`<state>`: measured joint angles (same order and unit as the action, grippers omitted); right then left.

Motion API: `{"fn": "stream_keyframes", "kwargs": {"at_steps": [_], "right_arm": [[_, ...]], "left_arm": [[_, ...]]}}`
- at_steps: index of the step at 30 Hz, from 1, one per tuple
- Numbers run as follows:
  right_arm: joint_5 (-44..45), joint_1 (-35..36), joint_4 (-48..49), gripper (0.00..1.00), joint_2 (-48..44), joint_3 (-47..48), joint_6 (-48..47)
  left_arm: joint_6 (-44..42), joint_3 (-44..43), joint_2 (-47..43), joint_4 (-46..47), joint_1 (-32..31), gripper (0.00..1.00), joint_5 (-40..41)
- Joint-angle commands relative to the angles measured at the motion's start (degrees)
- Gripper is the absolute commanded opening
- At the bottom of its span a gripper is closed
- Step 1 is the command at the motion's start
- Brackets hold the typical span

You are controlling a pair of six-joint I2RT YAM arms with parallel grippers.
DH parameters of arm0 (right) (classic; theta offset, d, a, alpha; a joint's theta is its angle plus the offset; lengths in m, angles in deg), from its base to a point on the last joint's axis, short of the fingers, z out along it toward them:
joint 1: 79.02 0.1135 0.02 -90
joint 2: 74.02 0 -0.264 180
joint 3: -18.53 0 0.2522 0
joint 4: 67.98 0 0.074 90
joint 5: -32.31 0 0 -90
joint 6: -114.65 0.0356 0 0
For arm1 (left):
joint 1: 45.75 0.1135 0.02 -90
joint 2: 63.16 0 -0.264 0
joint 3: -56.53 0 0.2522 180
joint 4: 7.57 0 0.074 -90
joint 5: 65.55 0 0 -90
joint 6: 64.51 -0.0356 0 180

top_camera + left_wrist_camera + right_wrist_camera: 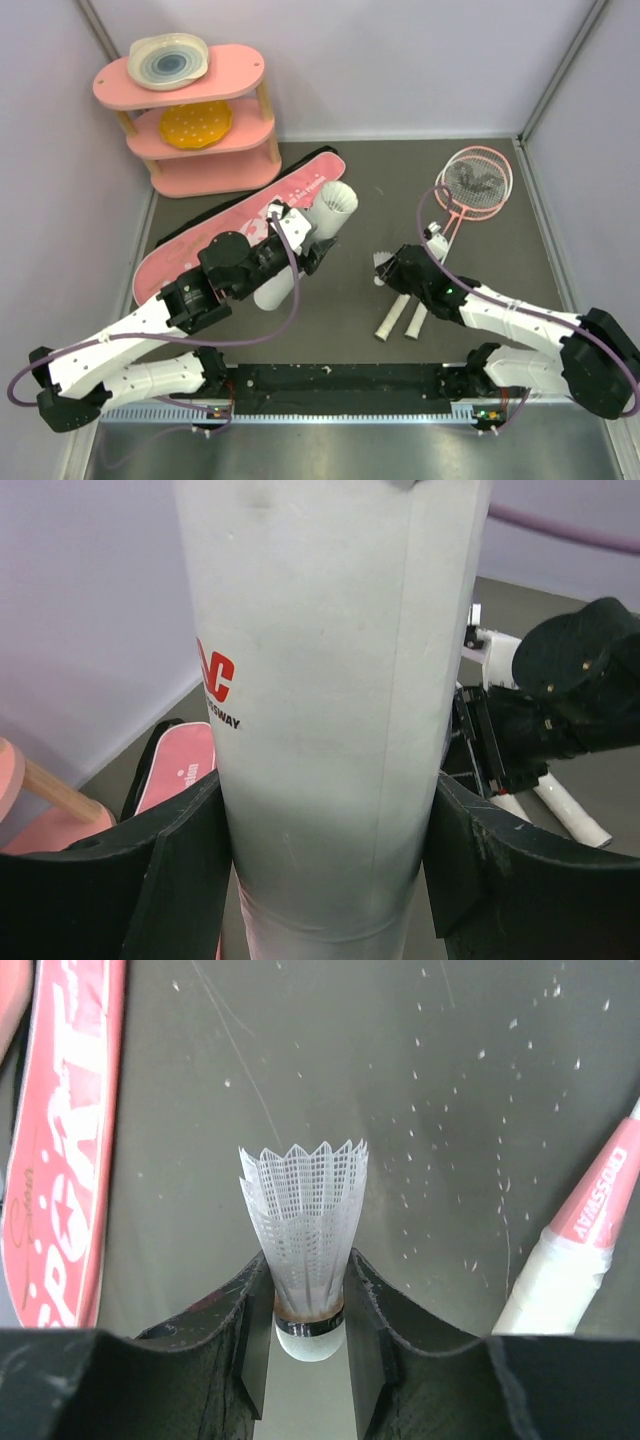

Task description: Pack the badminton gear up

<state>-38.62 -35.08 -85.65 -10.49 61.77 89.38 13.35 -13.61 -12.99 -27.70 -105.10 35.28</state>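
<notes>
The shuttlecock [305,1230] sits nipped between the fingers of my right gripper [305,1335]. They press on the narrow base of its skirt just above the cork, and the white mesh skirt points away from the wrist. In the overhead view that hand is low over the dark table [340,330], near the middle.

The white tube [330,700] is clamped in the left gripper [325,880], jaws spread wide around its body. It is tilted, with its open mouth facing up and away toward the right arm.

I judge the step in hand to be feeding the shuttlecock into that mouth. To do it well I'd hold the tube steady, line the shuttlecock's axis up with the bore before advancing, and ease in so the skirt doesn't catch the rim.

The two rackets [475,183] lie to the right, and the pink bag [235,225] lies under the left arm.
</notes>
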Motion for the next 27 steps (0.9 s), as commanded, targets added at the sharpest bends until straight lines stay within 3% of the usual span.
{"fn": "stream_keyframes", "kwargs": {"at_steps": [1, 5, 8, 12, 16, 20, 23, 27], "right_arm": [[2.99, 2.9, 3.1, 0.33, 3.26, -1.43, 3.91], [2.81, 5.71, 5.31, 0.35, 6.43, -1.0, 5.05], [2.03, 6.85, 6.53, 0.44, 8.63, 0.23, 3.83], [-1.83, 7.47, 9.7, 0.64, 11.35, 2.34, -5.37], [-3.6, 7.74, 10.24, 0.69, 9.61, 3.83, -15.32], [-2.45, 6.78, 2.61, 0.77, 5.39, 7.87, -26.56], [-11.3, 0.99, -2.23, 0.82, 7.3, 12.87, -35.44], [-31.23, -5.79, -7.85, 0.8, 15.1, 21.48, -46.24]], "left_arm": [[-3.4, -1.37, 0.8, 3.03, -0.24, 0.17, 2.25], [-6.66, 1.88, -1.03, 5.92, -0.24, 0.17, 4.72], [-8.25, 5.83, -4.81, 9.26, -0.24, 0.18, 6.21], [-8.34, 10.76, -6.84, 11.64, -0.24, 0.18, 6.14], [-8.16, 11.11, -6.58, 10.77, -0.24, 0.17, 4.99], [-9.04, 12.17, -8.24, 11.82, -0.33, 0.17, 5.51], [-8.69, 12.43, -10.08, 12.09, -0.59, 0.17, 5.17], [-9.74, 14.01, -12.9, 14.45, -0.94, 0.17, 8.84]]}}
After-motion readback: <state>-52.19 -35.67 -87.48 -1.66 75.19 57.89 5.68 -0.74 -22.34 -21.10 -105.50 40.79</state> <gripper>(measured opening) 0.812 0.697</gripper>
